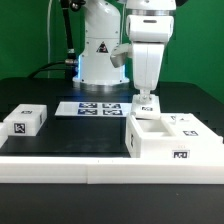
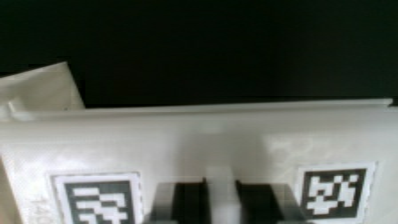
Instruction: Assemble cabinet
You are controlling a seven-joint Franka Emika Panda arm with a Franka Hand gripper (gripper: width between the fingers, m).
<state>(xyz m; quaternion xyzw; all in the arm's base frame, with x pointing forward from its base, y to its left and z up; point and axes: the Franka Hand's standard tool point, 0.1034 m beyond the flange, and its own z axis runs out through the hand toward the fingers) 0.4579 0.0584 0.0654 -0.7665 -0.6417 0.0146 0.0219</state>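
Black table point(image 1: 85, 132), green wall point(image 1: 25, 30) behind; claw point(image 1: 146, 102) at the cabinet body point(image 1: 160, 146); clenched.

I'm on the exterior view now: black worktop point(image 1: 85, 135), dark and matte, spreading wide. Toward its far side the marker board point(image 1: 92, 108) lies flat, tags facing up. Along the near edge runs the white border rail point(image 1: 60, 168), straight across the picture. Green wall point(image 1: 25, 40) behind it all.
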